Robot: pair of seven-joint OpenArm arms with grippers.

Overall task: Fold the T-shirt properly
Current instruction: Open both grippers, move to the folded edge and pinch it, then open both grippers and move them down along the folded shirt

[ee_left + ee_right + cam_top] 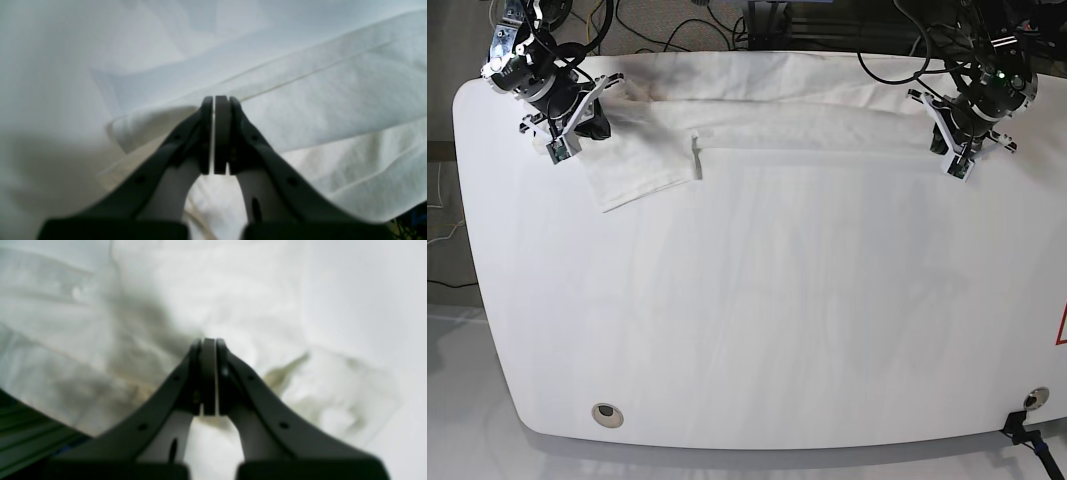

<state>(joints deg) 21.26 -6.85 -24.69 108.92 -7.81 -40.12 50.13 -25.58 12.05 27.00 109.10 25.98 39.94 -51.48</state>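
Left claw point(215, 100): jaws pressed together, and we see a hem fold of the T-shirt point(300, 100) pinched at their tips. Right claw point(208, 341): likewise closed, nipping bunched cloth.

T-shirt: lying in a long band along the far edge of the desk point(777, 330), a sleeve hanging toward the centre near the far-left corner.

Step, as we judge it: both grasps taken; next, lower the cloth onto the desk and let go.

Views: the wrist cameras show the pinches; only the base camera shows the whole layout.

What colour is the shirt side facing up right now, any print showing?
Plain white, no print visible on the T-shirt; clearest in the base view.
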